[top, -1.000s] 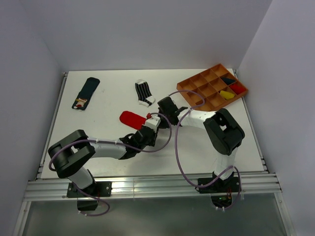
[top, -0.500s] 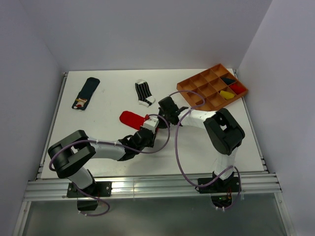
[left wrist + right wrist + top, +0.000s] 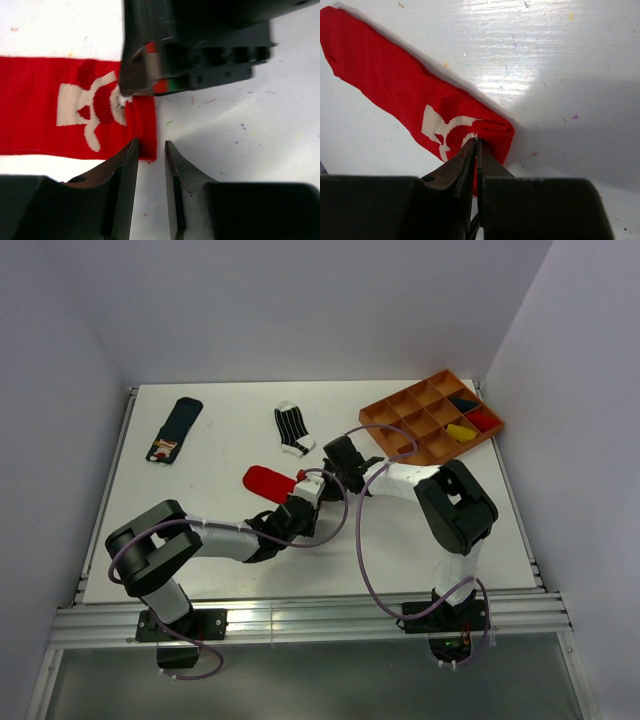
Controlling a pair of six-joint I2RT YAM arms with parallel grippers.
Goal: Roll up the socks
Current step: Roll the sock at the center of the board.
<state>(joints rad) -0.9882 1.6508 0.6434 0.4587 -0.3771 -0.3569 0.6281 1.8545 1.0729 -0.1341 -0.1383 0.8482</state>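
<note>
The red sock [image 3: 266, 482] with a white figure lies flat mid-table. My right gripper [image 3: 316, 497] is shut on a raised fold at its cuff end, seen in the right wrist view [image 3: 478, 142] on the red sock [image 3: 390, 82]. My left gripper [image 3: 301, 495] is open by a narrow gap, and its tips [image 3: 150, 150] straddle the cuff corner of the red sock [image 3: 75, 120] on the table. The navy sock [image 3: 175, 428] lies far left. The striped sock [image 3: 292, 429] lies behind the red one.
An orange compartment tray [image 3: 400, 415] stands at the back right, holding yellow, red and dark bundles. White walls close off the table's back and sides. The right gripper's body [image 3: 200, 45] hangs close above the left fingers.
My left arm has shifted slightly, bringing its gripper a little closer to the sock's cuff end. The right gripper and the sock have barely moved.
</note>
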